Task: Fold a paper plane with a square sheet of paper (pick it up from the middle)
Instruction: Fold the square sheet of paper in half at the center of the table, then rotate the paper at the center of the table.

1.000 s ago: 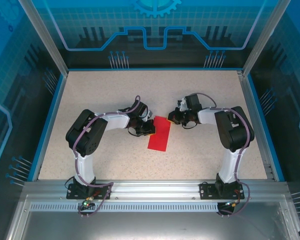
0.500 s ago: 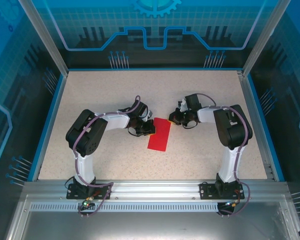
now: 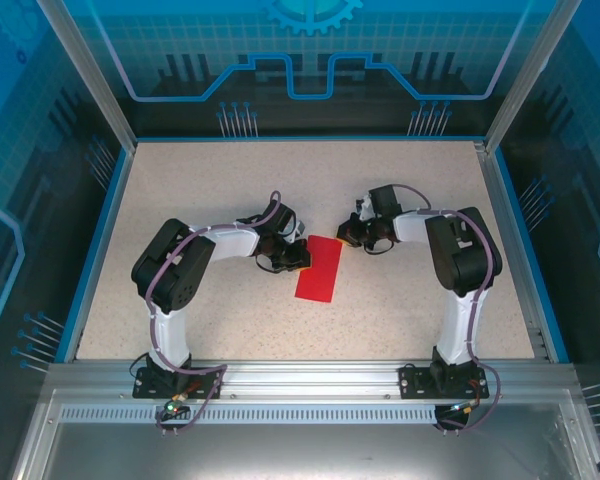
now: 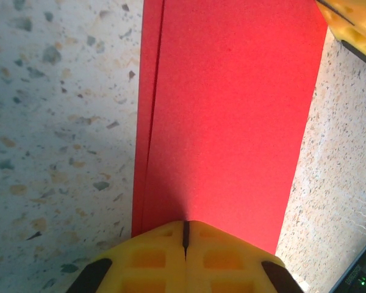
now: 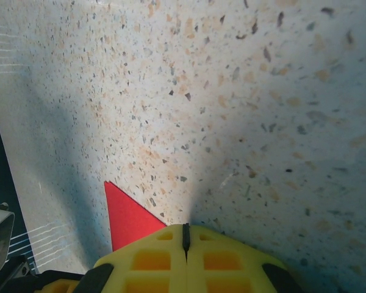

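The square sheet of paper (image 3: 320, 268) lies flat on the table, folded into a narrow bright red rectangle with a doubled edge along its left side (image 4: 232, 122). My left gripper (image 3: 298, 259) is shut, and its yellow tips (image 4: 185, 227) rest on the paper's far left end, with most likely the paper's edge between the jaws. My right gripper (image 3: 352, 240) is shut too, low over the table just beyond the paper's far right corner. That red corner (image 5: 125, 217) shows left of its tips (image 5: 185, 231). One of the right gripper's yellow fingers (image 4: 354, 24) shows by the paper's edge.
The speckled table (image 3: 230, 190) has a blue raised rim (image 3: 100, 240) on its sides. Both arms reach in from the near edge, their elbows (image 3: 170, 265) (image 3: 465, 255) standing left and right of the paper.
The right gripper has crept a little farther from the bases, near the paper's corner. The left gripper and the paper have stayed where they were.
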